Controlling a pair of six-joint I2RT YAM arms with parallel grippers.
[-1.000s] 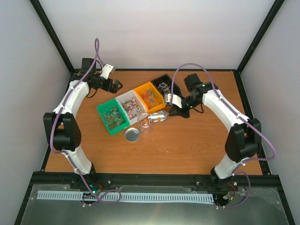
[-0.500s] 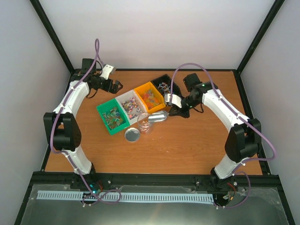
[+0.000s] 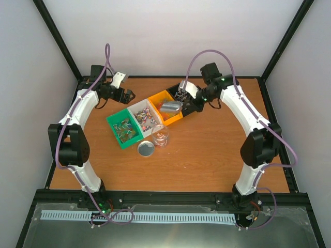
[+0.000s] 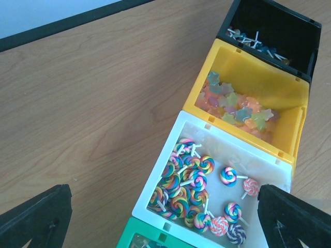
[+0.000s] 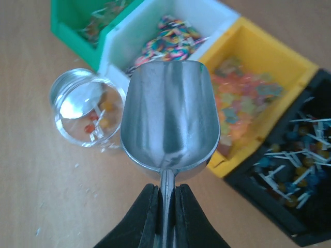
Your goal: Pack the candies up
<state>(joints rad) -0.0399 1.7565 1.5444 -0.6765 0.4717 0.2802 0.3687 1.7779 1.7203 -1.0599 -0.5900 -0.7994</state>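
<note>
The right gripper (image 5: 165, 199) is clenched on the thin handle of a metal scoop (image 5: 168, 113), its black fingers (image 5: 142, 217) pressed to the stem from both sides; the scoop's bowl points away from them, hollow side up, showing bare shiny metal; it hangs in the air, partly over the yellow bin (image 5: 282, 57); the candies (image 5: 243, 98) under its right edge are pale star shapes in orange, pink and green; beyond its tip the white bin (image 5: 217, 15) holds swirled rainbow lollipops; to its right the black bin (image 5: 310, 235) holds small sweets on white sticks; left of the bowl a clear jar (image 5: 88, 108) stands open with a few red and orange pieces inside; the green bin (image 5: 67, 26) lies further left; the left gripper (image 4: 165, 222) is released, fingers (image 4: 36, 217) spread wide, gripping nothing, hovering above the lollipops
</note>
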